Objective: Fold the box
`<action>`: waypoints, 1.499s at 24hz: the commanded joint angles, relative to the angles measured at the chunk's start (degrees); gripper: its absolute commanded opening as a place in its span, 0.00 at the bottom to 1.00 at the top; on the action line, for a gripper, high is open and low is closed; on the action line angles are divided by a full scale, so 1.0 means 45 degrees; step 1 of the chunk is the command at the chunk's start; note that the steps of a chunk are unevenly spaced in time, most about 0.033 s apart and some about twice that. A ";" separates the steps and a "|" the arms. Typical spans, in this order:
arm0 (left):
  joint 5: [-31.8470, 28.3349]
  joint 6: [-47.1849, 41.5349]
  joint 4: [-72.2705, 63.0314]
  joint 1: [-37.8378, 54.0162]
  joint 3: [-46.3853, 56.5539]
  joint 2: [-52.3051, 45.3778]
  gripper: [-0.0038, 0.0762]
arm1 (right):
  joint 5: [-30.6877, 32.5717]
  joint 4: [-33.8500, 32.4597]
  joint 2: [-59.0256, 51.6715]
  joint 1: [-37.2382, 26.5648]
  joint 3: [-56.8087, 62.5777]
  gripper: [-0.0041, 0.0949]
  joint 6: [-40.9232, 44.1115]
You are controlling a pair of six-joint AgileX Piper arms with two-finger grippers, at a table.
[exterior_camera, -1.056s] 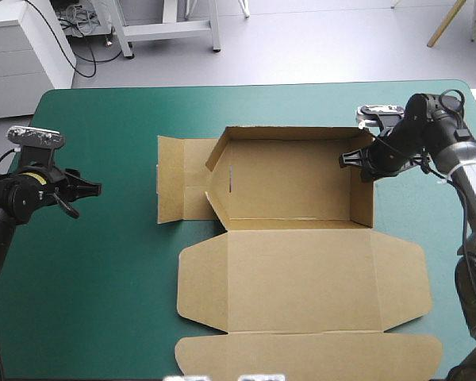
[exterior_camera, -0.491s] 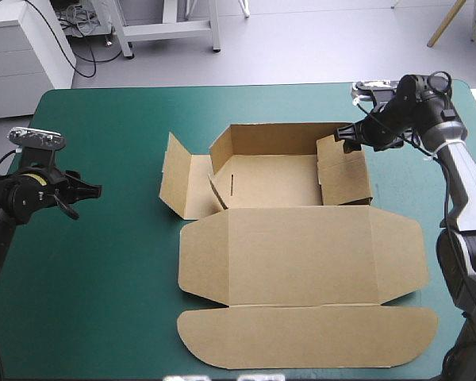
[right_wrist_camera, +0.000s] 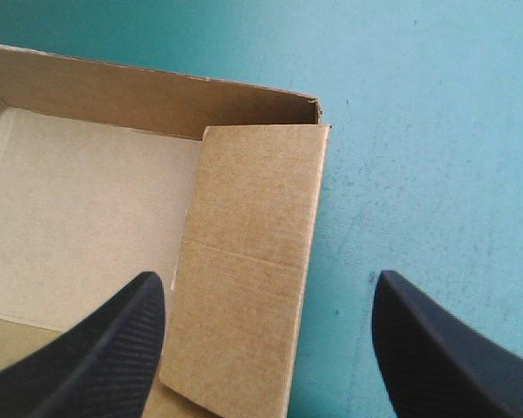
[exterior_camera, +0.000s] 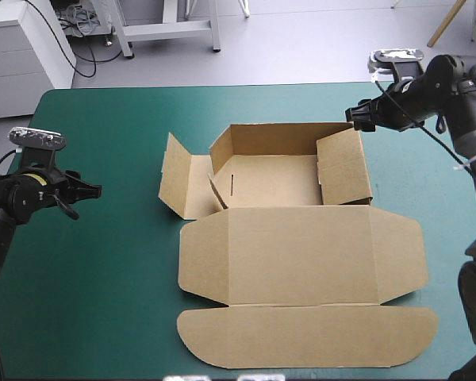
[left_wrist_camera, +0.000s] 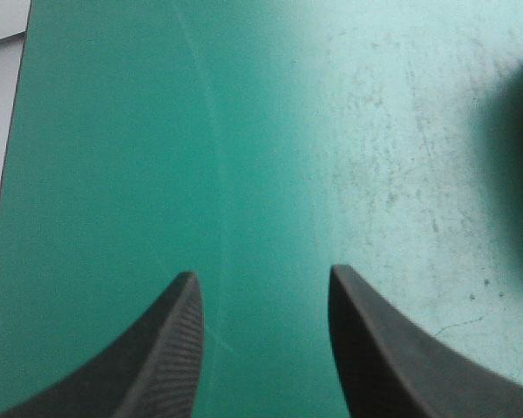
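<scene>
Right pincer (right_wrist_camera: 268, 277) wide open, gripping nothing, hanging by the brown box (exterior_camera: 301, 254)'s far right corner; left pincer (left_wrist_camera: 261, 273) open too, parked over bare teal-green tabletop (exterior_camera: 103, 302), probably to keep clear; box sits mid-tabletop, lid flat; right wall (exterior_camera: 345, 167) up, left flap (exterior_camera: 177, 186) splayed out, not yet tucked.

— The right gripper (exterior_camera: 357, 119)?
— It hangs clear of the box (exterior_camera: 301, 254) now, drawn back past its far right corner.
— And the box?
— Its right wall (exterior_camera: 345, 168) now folds inward, and its left flap (exterior_camera: 174, 184) tilts up.
</scene>
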 commanded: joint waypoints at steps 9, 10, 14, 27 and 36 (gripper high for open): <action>-0.0735 -0.0026 -0.0176 0.0016 -0.0344 -0.0347 0.45 | -0.0389 -0.3054 -0.4582 0.2615 0.2967 0.65 0.1875; -0.0735 -0.0067 -0.0176 0.0016 -0.0344 -0.0347 0.45 | -0.0551 -0.3131 -0.4392 0.2619 0.3127 0.65 0.1910; -0.0669 -0.0008 -0.0206 0.0016 -0.0344 -0.0347 0.45 | -0.1442 -0.3020 -0.3085 0.2270 0.3077 0.66 0.1910; -0.0654 -0.0013 -0.0276 0.0016 -0.0344 -0.0347 0.45 | -0.2154 -0.0921 0.0723 0.0567 0.3073 0.66 0.0712; -0.0654 0.0020 -0.0276 0.0016 -0.0344 -0.0347 0.45 | -0.2954 -0.0563 0.1869 0.0567 0.3050 0.53 0.0764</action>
